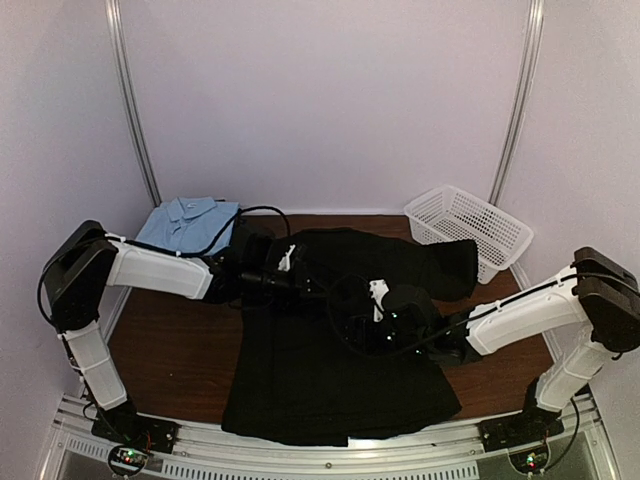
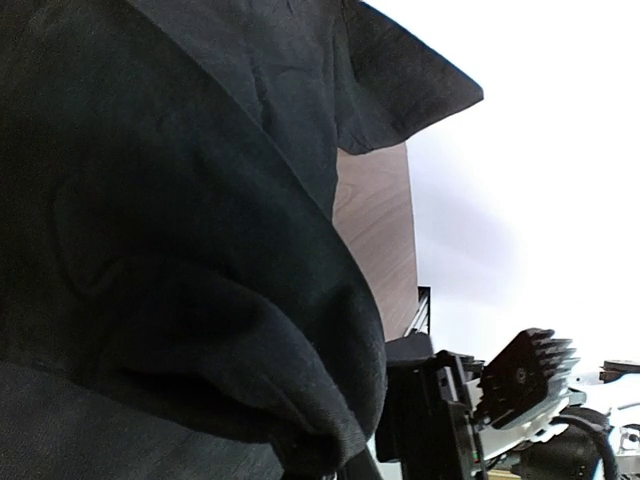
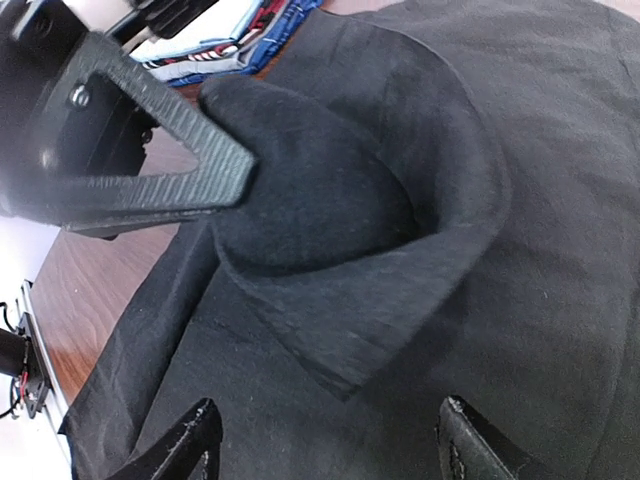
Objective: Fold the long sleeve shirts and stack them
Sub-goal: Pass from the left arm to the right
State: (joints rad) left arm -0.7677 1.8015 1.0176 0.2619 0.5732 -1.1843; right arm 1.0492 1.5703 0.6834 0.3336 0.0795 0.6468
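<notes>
Noted black shirt (image 1: pixel 340 350) limp and light; hem edges seemed best to grip. Left claw (image 3: pixel 220 168) pinched its fold; right claw (image 3: pixel 325 445) gaped.

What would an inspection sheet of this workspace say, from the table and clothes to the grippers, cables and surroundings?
Surface: brown wooden table, mostly covered by cloth.
Job's things: large plain black long sleeve shirt spread across the middle, one fold lifted; light blue collared shirt folded at the far left corner.
Clutter: white plastic mesh basket at the far right corner.
Grippers: left gripper shut on the lifted fold of that black shirt; right gripper open just above it, holding nothing.
Cables: black cable loops over the left arm's wrist.
Surroundings: pale walls with metal rails; nothing else seen.
</notes>
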